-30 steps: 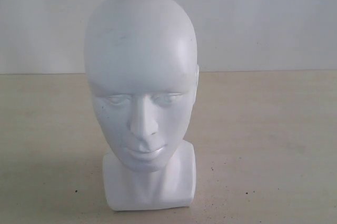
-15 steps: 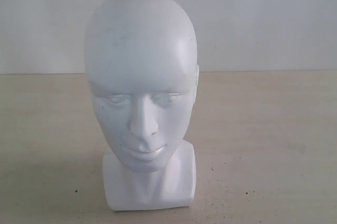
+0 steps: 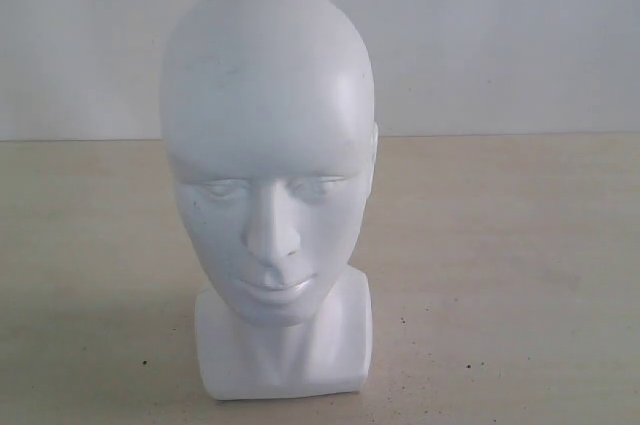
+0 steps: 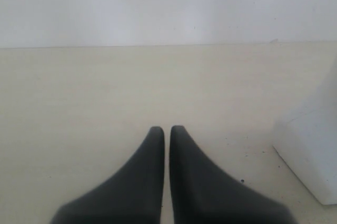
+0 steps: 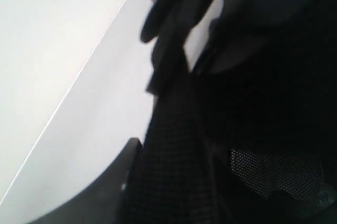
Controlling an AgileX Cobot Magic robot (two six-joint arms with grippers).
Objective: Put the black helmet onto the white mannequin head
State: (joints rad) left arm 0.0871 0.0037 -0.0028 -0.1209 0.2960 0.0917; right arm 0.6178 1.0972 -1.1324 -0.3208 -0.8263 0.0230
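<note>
One helmet point(image 5: 263, 103) is all this job turns on, and it sits against your right pincer point(image 5: 174, 195). Its padded mesh liner fills the space ahead of the pincer. The pincer looks clenched on the liner's edge, but only one finger point(image 5: 113, 182) shows clear of the padding, so treat that grip as likely rather than proven. A strap point(image 5: 171, 34) with a red tip hangs loose just beyond the pincer.

The helmet does not show in the exterior view, so you hold it well apart from the head point(image 3: 268, 145). The head stands upright and bare on the table point(image 3: 500, 245).

I judge the step in hand to be carrying the helmet over to the head. Bring the right pincer above the crown first. Turn the wrist so the open liner faces down and the visor side lines up with the face. Watch that the strap does not fold under the rim. Lower straight and slowly, because the head stands free on a small base and a sideways nudge could tip it. Let go only once the liner rests on the crown.

Your left pincer point(image 4: 167, 132) is clenched on nothing, low over the table. The head's base is near it but not touching. You could bring that pincer against the base to steady it.
</note>
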